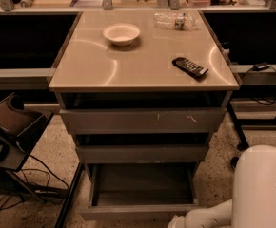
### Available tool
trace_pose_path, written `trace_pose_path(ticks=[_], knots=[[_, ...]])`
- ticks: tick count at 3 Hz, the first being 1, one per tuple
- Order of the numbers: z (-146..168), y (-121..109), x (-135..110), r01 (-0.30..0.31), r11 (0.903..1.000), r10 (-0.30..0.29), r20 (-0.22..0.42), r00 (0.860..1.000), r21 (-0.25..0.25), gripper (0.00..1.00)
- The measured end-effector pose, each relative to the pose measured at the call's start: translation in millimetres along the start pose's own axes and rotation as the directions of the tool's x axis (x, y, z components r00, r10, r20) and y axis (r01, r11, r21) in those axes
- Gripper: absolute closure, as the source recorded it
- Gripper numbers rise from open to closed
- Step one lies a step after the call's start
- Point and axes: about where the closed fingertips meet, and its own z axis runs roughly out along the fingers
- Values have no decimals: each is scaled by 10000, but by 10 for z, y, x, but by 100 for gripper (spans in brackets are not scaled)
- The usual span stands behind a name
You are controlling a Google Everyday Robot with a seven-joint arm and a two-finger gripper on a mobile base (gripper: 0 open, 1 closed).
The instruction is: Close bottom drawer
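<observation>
The bottom drawer (142, 188) is the narrowest of three grey drawers under the tan table. It is pulled out, showing its shallow empty tray, and its plain front panel (135, 213) sits near the bottom edge of the view. Above it are the mid-width drawer (142, 153) and the widest, scratch-marked drawer (142, 120), both slightly out. My white arm (261, 189) rises at the bottom right, and a link (200, 217) reaches toward the drawer's front right corner. The gripper is beyond the bottom edge, out of view.
On the tabletop (90, 65) stand a white bowl (122, 33), a black remote (190, 67) and a lying plastic bottle (175, 20). A dark chair (9, 127) and cables (14, 196) are on the floor at left. A black frame leg (237, 127) is at right.
</observation>
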Motion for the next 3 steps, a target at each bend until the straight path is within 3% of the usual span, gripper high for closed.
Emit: trace_pose_path(ticks=[2, 3], knots=[[481, -479, -176, -821, 9965, 834, -1129, 9901, 165, 0], [615, -765, -388, -1170, 9924, 1210, -1291, 9842, 382, 0]])
